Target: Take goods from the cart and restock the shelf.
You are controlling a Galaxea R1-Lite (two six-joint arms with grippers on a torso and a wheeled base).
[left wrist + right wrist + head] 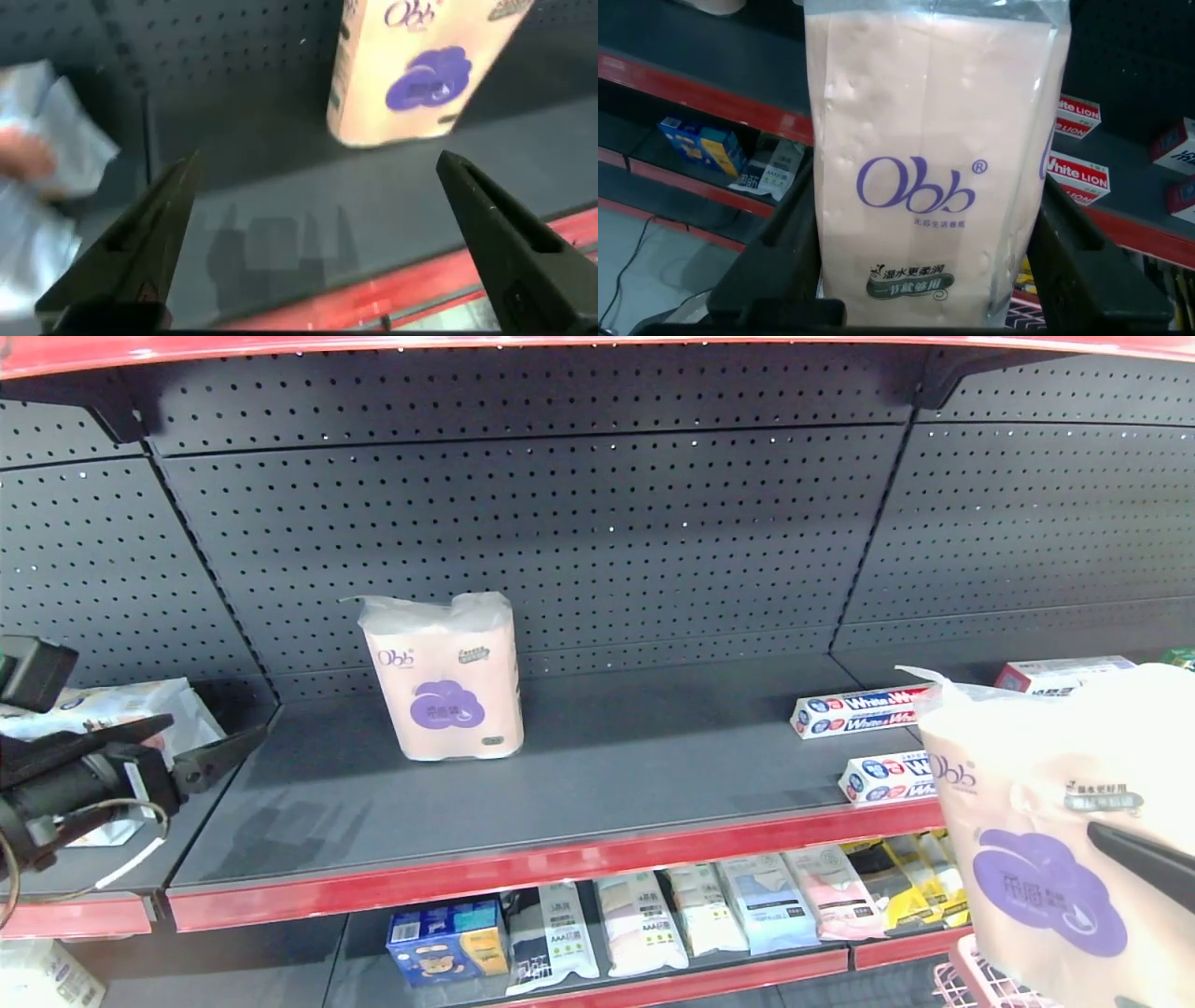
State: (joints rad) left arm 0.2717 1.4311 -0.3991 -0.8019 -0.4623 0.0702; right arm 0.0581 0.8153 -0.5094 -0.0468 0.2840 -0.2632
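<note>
Toilet-paper pack held off the shelf's front right corner

The shelf (579, 775) carries one toilet-paper pack (446, 677) upright near its back left. The right pincer (924, 271) clamps a second pack (1046, 840), long axis upright, with bare board up and left of it. The left pincer (215, 733) gapes wide, empty.

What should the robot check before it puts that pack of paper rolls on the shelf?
1. Grip: the right hand clamps the held roll pack from both sides: ok.
2. Room: bare shelf to the right of the standing roll pack: ok.
3. The standing roll pack is upright: ok.
4. The left hand is open, empty and off to the left: ok.
5. The toothpaste boxes are clear of the pack's path: cannot tell.
</note>
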